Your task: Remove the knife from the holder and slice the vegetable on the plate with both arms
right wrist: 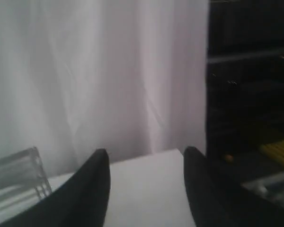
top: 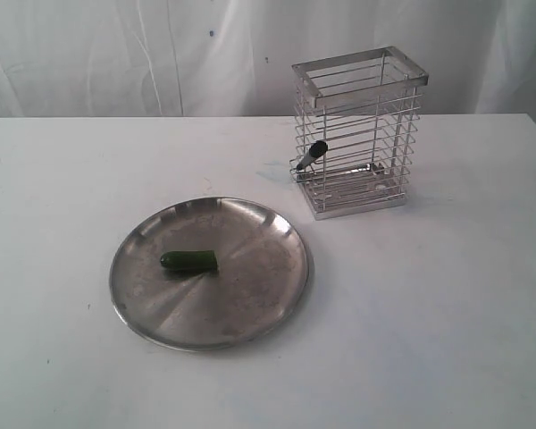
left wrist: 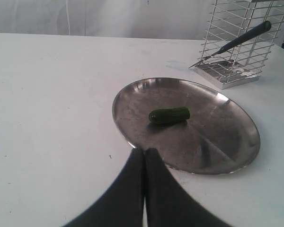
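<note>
I saw a scuffed, shiny steel plate (top: 250,299), a glossy metal-wire holder (top: 357,134) and a matt white table (top: 447,313).

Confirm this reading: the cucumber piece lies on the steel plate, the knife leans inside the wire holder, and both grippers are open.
One thing is wrong. The left gripper is shut: the left wrist view shows its fingers pressed together. Only the right gripper is open. The cucumber piece does lie on the steel plate, and the knife leans inside the wire holder.
</note>
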Robot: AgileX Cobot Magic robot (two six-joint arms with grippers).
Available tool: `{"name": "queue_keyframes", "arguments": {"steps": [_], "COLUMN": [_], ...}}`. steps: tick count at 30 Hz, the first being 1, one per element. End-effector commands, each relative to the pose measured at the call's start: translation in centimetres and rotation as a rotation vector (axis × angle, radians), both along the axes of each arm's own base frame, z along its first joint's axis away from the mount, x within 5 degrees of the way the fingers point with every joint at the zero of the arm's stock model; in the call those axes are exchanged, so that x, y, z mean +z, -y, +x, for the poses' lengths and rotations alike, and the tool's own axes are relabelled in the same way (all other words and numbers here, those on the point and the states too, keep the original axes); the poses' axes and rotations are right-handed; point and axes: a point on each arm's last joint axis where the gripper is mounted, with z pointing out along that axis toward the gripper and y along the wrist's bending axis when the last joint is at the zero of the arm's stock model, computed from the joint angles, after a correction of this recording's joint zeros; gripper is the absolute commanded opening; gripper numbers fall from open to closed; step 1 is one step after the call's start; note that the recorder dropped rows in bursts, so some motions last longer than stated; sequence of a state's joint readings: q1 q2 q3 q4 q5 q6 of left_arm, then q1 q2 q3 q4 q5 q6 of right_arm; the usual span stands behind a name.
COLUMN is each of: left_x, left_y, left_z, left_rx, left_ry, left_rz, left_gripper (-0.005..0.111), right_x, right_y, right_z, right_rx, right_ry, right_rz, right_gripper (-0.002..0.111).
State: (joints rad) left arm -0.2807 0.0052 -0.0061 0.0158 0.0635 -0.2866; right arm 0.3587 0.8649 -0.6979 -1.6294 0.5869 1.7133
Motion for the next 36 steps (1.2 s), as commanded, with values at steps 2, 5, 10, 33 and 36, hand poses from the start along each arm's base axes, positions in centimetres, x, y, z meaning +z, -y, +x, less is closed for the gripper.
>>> {"name": "queue_keyframes", "arguments": {"steps": [2, 5, 10, 33, 36], "left_x": [-0.2, -0.2, -0.2, -0.2, -0.2], "left_y": [0.0, 0.0, 0.0, 0.0, 0.0], "left_z": [0.0, 0.0, 0.0, 0.0, 0.0], "left_rx": [0.000, 0.000, 0.000, 0.000, 0.000], "left_ry": [-0.005, -0.005, -0.005, -0.005, -0.005], "left_rz": [-0.009, -0.009, -0.009, -0.009, -0.009], "left_gripper": [0.000, 0.000, 0.000, 0.000, 0.000], "right_x": [-4.2, -5.6, -5.4, -6.9, -7.3], "right_y": [-2.2, -4.3, -6.8, -13.3, -14.1], "right_z": [-1.6, -2.5, -2.6, 9.8, 11.2], "right_rx": [0.263, 0.453, 0.596, 0.506, 0.501], "right_ry": [-0.371, -0.463, -0.470, -0.594, -0.634], "right_rz": [0.145, 0.319, 0.636, 0.706, 0.711], "right_gripper": [0.046, 0.046, 0.046, 0.043, 0.043]}}
